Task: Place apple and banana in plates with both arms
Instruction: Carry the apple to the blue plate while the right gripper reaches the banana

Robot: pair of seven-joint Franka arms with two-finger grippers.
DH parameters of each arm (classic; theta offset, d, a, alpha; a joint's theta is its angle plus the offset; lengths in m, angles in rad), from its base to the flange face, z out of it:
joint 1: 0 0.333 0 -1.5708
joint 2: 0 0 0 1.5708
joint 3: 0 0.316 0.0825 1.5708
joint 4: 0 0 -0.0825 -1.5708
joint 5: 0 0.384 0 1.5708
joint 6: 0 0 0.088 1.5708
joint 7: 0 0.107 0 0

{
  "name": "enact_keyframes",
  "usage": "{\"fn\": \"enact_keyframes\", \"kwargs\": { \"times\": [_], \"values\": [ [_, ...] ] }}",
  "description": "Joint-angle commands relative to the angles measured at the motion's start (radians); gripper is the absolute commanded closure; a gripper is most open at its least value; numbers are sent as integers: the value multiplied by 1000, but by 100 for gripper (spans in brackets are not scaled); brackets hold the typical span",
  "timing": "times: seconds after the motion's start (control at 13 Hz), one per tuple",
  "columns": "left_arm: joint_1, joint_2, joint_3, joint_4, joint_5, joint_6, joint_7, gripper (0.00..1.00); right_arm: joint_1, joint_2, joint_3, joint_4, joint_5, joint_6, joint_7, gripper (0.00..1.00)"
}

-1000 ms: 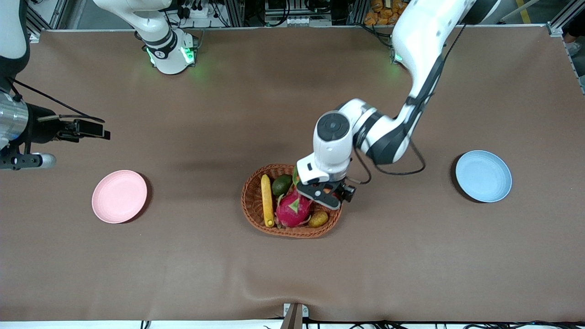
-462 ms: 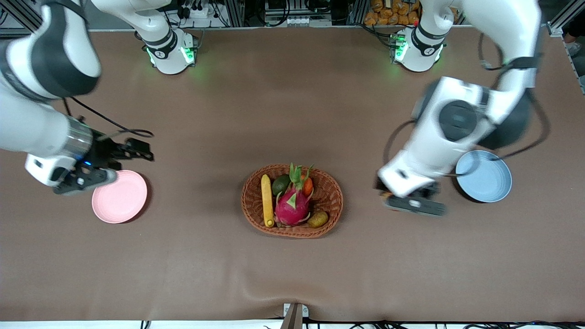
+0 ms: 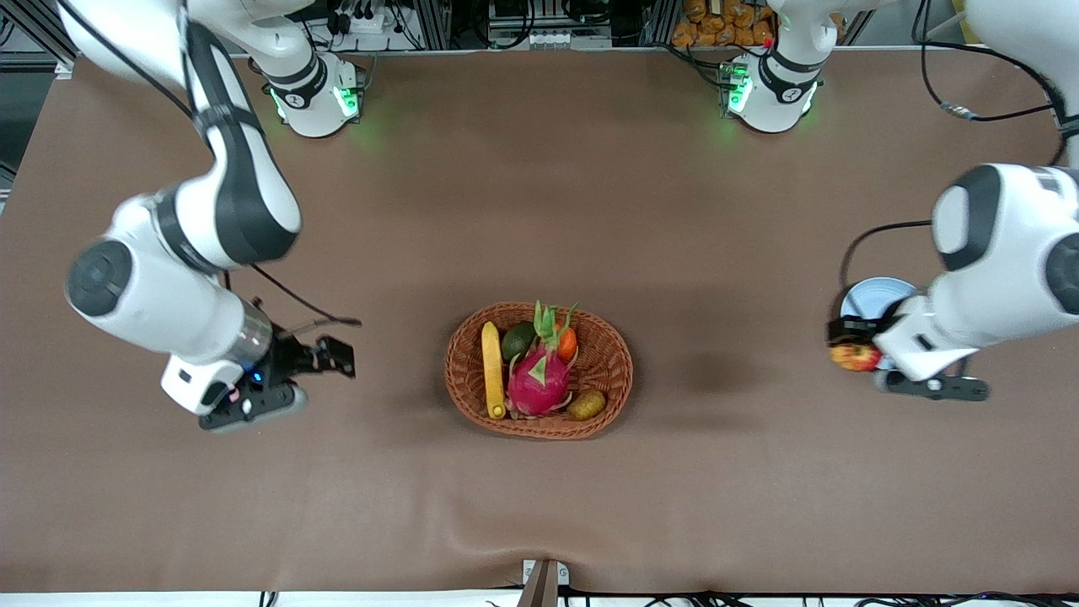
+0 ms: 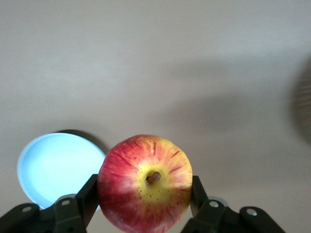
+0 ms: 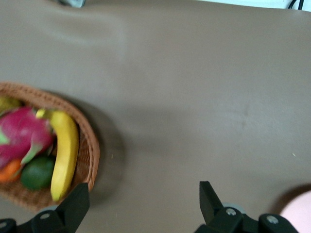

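My left gripper (image 3: 850, 344) is shut on the red and yellow apple (image 3: 854, 357) and holds it in the air at the edge of the light blue plate (image 3: 868, 295), which the left arm partly hides. In the left wrist view the apple (image 4: 145, 182) fills the jaws, with the blue plate (image 4: 53, 167) beside it. The banana (image 3: 492, 369) lies in the wicker basket (image 3: 609, 371). My right gripper (image 3: 335, 357) is open and empty above the table between the pink plate and the basket. The pink plate shows only as a sliver in the right wrist view (image 5: 301, 213). The banana (image 5: 65, 153) shows there too.
The basket also holds a pink dragon fruit (image 3: 539, 381), a green avocado (image 3: 518, 340), a small orange-red fruit (image 3: 568, 343) and a brownish-green oval fruit (image 3: 587, 405). The right arm's wrist (image 3: 169, 278) hangs over the pink plate's spot.
My left gripper lifted the apple out of the basket and carried it to the blue plate's edge. My right arm swung in from the table's end, over the pink plate, toward the basket.
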Motion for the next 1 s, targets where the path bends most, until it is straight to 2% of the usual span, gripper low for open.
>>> {"fn": "enact_keyframes", "kwargs": {
  "times": [0.0,0.08,0.15,0.31,0.38,0.62,0.92],
  "values": [
    [131,-74,-19,-205,-10,159,126,72,49,94,5,90,-1,66,155,0],
    [166,-79,-19,-255,-5,181,136,72,72,106,5,92,-3,80,228,0],
    [179,-96,-17,-323,3,261,149,72,94,125,5,92,-1,115,302,0],
    [223,-99,-17,-456,56,427,157,72,159,174,3,93,-4,266,365,0],
    [231,-96,-17,-490,87,475,157,72,186,201,3,96,-4,322,375,0],
    [268,-84,-17,-510,105,483,198,71,230,263,3,99,-6,455,439,0],
    [291,-42,-17,-512,124,506,209,71,269,341,-3,156,-14,474,474,0]
  ]
}}
